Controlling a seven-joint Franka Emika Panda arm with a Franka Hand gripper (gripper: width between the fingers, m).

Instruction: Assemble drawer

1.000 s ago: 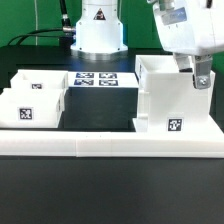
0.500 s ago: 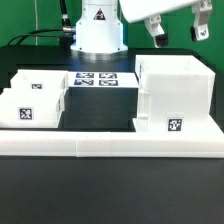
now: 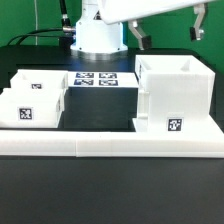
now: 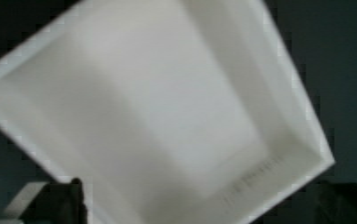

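While the gripper (image 3: pixel 168 34) hangs high over the casing (image 3: pixel 176 92), its fingers (image 3: pixel 139 38) stand wide apart and hold nothing. That leaves the arm free to go for whichever part comes next.

The casing stands at the exterior view's right with its open side up and its tagged front wall touching the long white rail (image 3: pixel 110 146). I judge it is parked there so the rail braces it against a push when a box goes in. The wrist view looks down into an open white hollow, seen skewed, most likely this same casing (image 4: pixel 157 110).

As far as I can tell, 2 smaller open-top boxes (image 3: pixel 30 100) sit together at the exterior view's left. The front one also rests against the rail, well apart from the casing, and neither is inside it yet. Further back, between the 2 groups, the marker board (image 3: pixel 97 80) lies flat before the robot base (image 3: pixel 98 32). The assembly looks to be at an early stage.
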